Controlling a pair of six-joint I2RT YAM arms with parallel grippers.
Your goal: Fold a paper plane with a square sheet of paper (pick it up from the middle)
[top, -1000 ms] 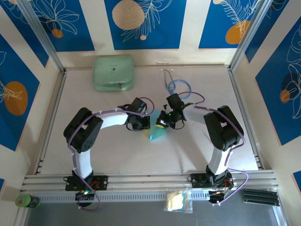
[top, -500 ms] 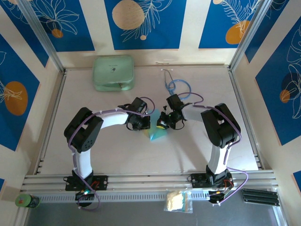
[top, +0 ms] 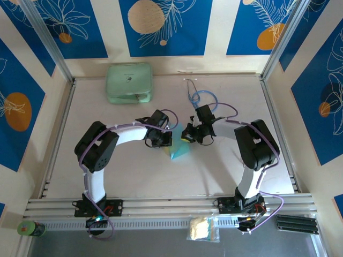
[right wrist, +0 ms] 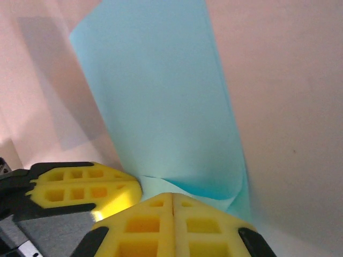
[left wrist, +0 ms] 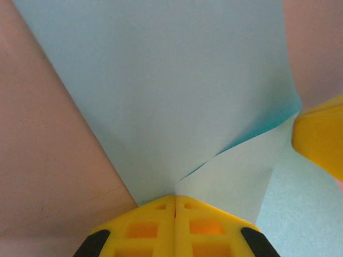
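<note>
Left gripper (left wrist: 174,199), fingers together, pinches the square sheet of paper (left wrist: 177,91) at bottom centre. Right gripper (right wrist: 172,195) clamps its curled edge likewise.

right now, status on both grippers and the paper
Left gripper jaws shut on the sheet of paper. Right gripper jaws shut on it too. Sheet bent, layers showing at the grip. Stethoscope and green case behind, apart from it.

Even, bright overhead light, soft shadows on the table (top: 134,176); wrist views close, slightly blurred, pink-tinted.
</note>
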